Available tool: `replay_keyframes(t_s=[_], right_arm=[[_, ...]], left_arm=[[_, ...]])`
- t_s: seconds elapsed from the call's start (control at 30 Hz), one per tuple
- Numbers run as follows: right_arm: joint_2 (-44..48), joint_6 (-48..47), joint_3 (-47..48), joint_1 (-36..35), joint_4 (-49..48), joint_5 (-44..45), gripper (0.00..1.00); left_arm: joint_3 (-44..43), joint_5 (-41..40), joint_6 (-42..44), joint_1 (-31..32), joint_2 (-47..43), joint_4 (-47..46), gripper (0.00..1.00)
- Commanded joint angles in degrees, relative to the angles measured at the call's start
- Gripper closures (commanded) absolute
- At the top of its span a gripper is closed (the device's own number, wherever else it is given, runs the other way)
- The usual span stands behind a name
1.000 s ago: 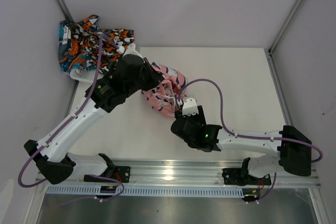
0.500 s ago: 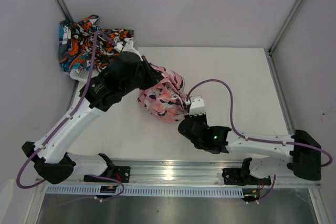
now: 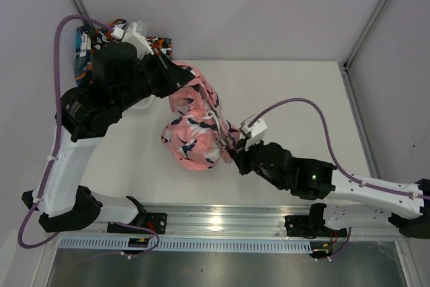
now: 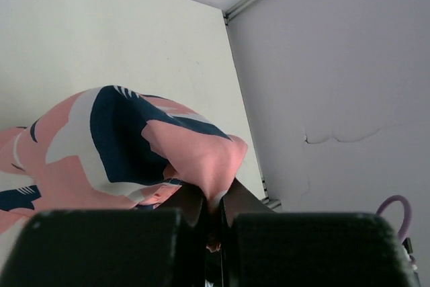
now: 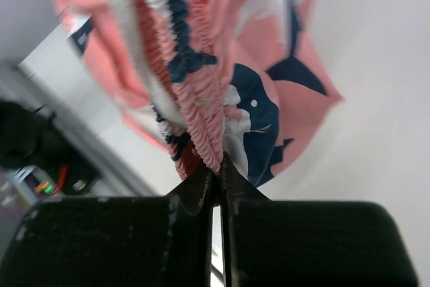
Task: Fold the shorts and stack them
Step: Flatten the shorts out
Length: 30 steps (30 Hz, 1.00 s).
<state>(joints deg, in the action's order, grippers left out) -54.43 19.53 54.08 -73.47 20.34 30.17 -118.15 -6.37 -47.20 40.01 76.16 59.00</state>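
While both arms held the pink shorts (image 3: 195, 132) up over the table (image 3: 309, 112), the garment hung bunched between them above the middle-left of the surface; whether its lowest fold touched could not be told. At the far end, the left gripper (image 4: 215, 210) was clamped tight on a fold of pink cloth. At the near end, the right gripper (image 5: 218, 174) was pinched closed on the gathered elastic waistband. The line between the two grips ran diagonally, far-left to near-right, with the bulk sagging beneath it. Spreading the garment would, in my judgement, require drawing the grips apart along that diagonal. The other shorts (image 3: 86, 48) lay heaped at the far-left corner, nearer the left arm.
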Motion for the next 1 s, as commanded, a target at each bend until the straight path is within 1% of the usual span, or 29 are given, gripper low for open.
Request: replay_keyframes(t_s=[0.0, 0.1, 0.17, 0.2, 0.27, 0.33, 0.4, 0.43, 0.47, 0.5, 0.53, 0.57, 0.6, 0.63, 0.67, 0.7, 0.73, 0.77, 0.8, 0.83, 0.87, 0.9, 0.93, 0.97], right_arm=[[-8.38, -2.83, 7.41, -7.37, 7.61, -8.64, 1.00], [-10.95, -3.97, 11.82, -12.20, 5.77, -12.22, 1.00], [-13.50, -5.02, 17.96, -14.41, 6.64, -13.82, 1.00], [-14.37, -5.55, 20.25, -16.94, 7.43, -13.83, 1.00], [-16.57, -5.91, 25.95, -18.72, 9.80, -13.21, 1.00], [-16.67, -4.86, 27.47, -18.47, 11.04, -13.39, 1.00], [-15.62, -2.31, 26.25, -16.28, 11.04, -15.92, 1.00], [-13.70, -0.91, 25.03, -12.44, 10.78, -17.41, 1.00], [-12.64, 0.67, 21.88, -10.05, 10.51, -20.82, 1.00], [-11.23, 4.08, 19.68, -7.41, 9.29, -22.95, 1.00], [-8.00, 6.20, 17.05, -0.95, 8.41, -28.10, 1.00], [-6.40, 8.48, 11.71, 2.77, 8.05, -30.59, 1.00], [-4.91, 13.21, 8.61, 6.81, 6.83, -33.57, 1.00], [-3.33, 14.82, 5.27, 10.51, 5.86, -36.39, 1.00], [-0.87, 16.32, 2.20, 17.24, 5.59, -40.59, 1.00], [-0.07, 17.72, -2.88, 20.44, 6.63, -41.50, 1.00], [0.64, 20.26, -5.11, 23.61, 7.69, -41.95, 1.00], [1.17, 21.07, -7.04, 26.68, 8.66, -43.34, 0.99], [1.78, 21.51, -10.54, 32.98, 9.88, -44.40, 0.96], [1.79, 21.86, -12.06, 35.74, 10.33, -45.63, 0.93], [1.79, 22.04, -13.29, 38.38, 10.77, -46.60, 0.91], [1.53, 22.30, -14.17, 42.23, 12.43, -46.00, 0.80], [1.52, 22.39, -15.14, 43.58, 13.32, -44.78, 0.45], [1.79, 22.31, -15.24, 44.11, 13.85, -41.72, 0.32]], left_arm=[[-5.17, -5.04, 2.55, -1.43, -4.87, 2.78, 1.00], [-2.97, -11.02, 2.99, -1.43, -11.72, 2.35, 1.00], [-4.97, -14.26, 3.69, -1.43, -15.14, 1.12, 1.00], [-5.68, -14.98, 5.26, -1.43, -15.95, 0.51, 1.00], [-7.17, -17.34, 6.50, -1.43, -17.44, -1.69, 1.00], [-6.75, -18.32, 7.73, -1.43, -17.28, -3.98, 1.00], [-4.13, -17.72, 8.61, -1.43, -15.01, -7.21, 1.00], [-2.11, -17.19, 8.70, -1.43, -13.60, -8.71, 1.00], [-0.96, -16.57, 8.70, -1.43, -12.19, -10.38, 1.00], [1.75, -14.74, 8.88, -1.43, -8.35, -14.05, 1.00], [2.22, -13.68, 9.05, -1.43, -6.13, -15.92, 1.00], [2.57, -12.28, 9.23, -1.60, -3.59, -18.02, 1.00], [3.18, -9.30, 9.06, -1.77, 2.27, -21.00, 1.00], [3.19, -8.06, 9.06, -1.86, 5.37, -22.60, 1.00], [3.53, -6.39, 9.32, -1.95, 8.45, -24.79, 1.00], [4.50, -4.55, 9.49, -1.95, 11.52, -29.60, 1.00], [5.64, -1.57, 9.58, -1.95, 17.56, -32.17, 1.00], [6.52, 0.03, 9.50, -1.95, 20.58, -34.72, 1.00], [6.18, 2.91, 9.67, -1.95, 23.83, -38.31, 1.00], [5.74, 4.07, 9.93, -1.95, 27.17, -39.13, 0.98], [1.12, 4.78, 10.46, -1.95, 33.72, -39.14, 0.92], [-0.92, 5.75, 10.90, -1.95, 37.01, -37.49, 0.55], [-3.55, 5.93, 11.16, -1.95, 40.09, -35.64, 0.32], [-13.15, 5.93, 12.03, -1.95, 45.51, -32.93, 0.08]])
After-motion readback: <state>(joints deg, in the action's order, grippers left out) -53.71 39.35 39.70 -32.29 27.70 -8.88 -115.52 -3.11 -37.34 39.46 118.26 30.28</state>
